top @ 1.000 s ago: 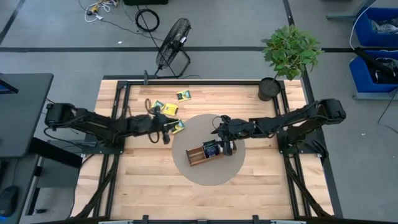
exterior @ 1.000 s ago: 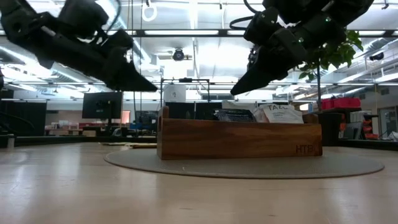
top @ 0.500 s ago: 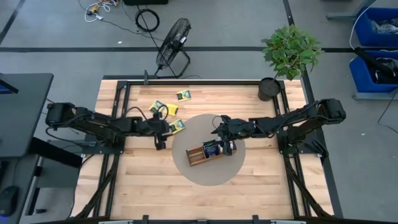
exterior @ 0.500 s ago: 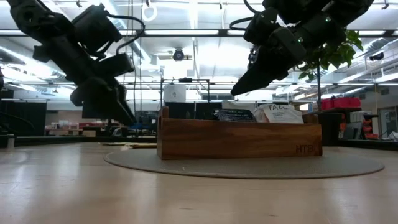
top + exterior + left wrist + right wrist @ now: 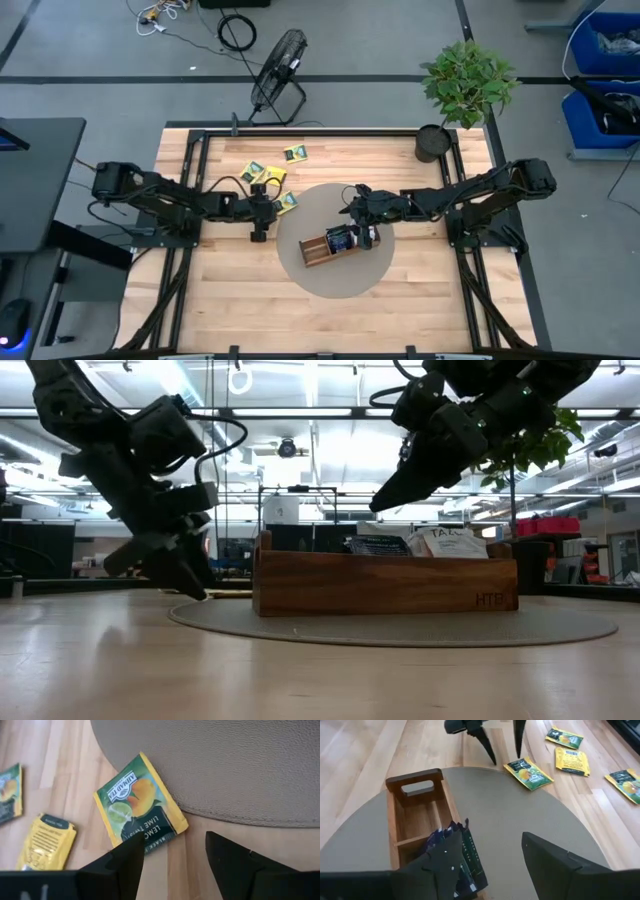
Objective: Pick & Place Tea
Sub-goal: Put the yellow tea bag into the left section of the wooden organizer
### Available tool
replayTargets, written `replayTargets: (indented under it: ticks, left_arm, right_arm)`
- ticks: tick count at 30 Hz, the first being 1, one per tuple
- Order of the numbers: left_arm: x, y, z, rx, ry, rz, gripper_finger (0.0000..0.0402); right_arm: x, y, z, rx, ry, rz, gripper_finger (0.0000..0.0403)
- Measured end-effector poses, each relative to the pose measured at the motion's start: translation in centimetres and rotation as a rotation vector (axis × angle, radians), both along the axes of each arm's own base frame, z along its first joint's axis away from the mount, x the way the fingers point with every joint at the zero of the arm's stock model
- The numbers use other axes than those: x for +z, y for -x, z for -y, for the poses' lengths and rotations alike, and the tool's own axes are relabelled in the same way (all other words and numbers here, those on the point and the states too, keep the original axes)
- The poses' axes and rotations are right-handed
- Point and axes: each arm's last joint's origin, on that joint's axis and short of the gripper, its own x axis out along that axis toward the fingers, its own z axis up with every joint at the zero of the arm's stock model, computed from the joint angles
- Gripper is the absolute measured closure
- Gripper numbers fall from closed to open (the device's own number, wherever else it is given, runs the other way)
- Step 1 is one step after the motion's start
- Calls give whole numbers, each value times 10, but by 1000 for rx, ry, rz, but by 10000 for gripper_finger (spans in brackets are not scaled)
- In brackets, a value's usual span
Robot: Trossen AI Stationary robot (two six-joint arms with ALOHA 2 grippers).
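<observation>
A: Looking at your left claw [image 5: 259, 232], it has dropped low to the table [image 5: 220, 300] and swung from flat to pointing down, just off the mat [image 5: 335, 285] edge. Its fingers [image 5: 125, 865] have spread from nearly closed to wide, with nothing between them.

B: So where is the tea?

A: The nearest sachet [image 5: 140, 802], yellow and dark green, lies flat on the wood with one corner touching the mat, just ahead of your left claw. More sachets [image 5: 262, 172] lie farther back on the table. The tray [image 5: 322, 250] sits on the mat with dark sachets [image 5: 457, 857] standing in the middle compartment and pale ones in one end; the other end looks empty.

B: And the right arm?

A: Your right claw [image 5: 365, 236] hangs wide over the tray's filled end, unchanged and holding nothing.

B: Meaning?

A: I'd judge you are lining up a fresh pick; the sachet is not yet gripped, and being thin and flat, it may slide
</observation>
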Motion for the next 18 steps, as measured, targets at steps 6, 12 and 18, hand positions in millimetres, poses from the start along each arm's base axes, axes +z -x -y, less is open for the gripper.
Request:
replayTargets:
  ticks: [6, 12, 18]
  left_arm:
    - [0, -1, -1, -10, -26, 5, 188]
    - [0, -2, -4, -41, -41, -3, 188]
    - [-4, -5, -10, -53, 9, 12, 189]
  right_arm:
    - [0, 0, 0, -3, 1, 1, 188]
    - [1, 0, 0, -5, 0, 7, 188]
    - [1, -1, 0, -5, -1, 18, 188]
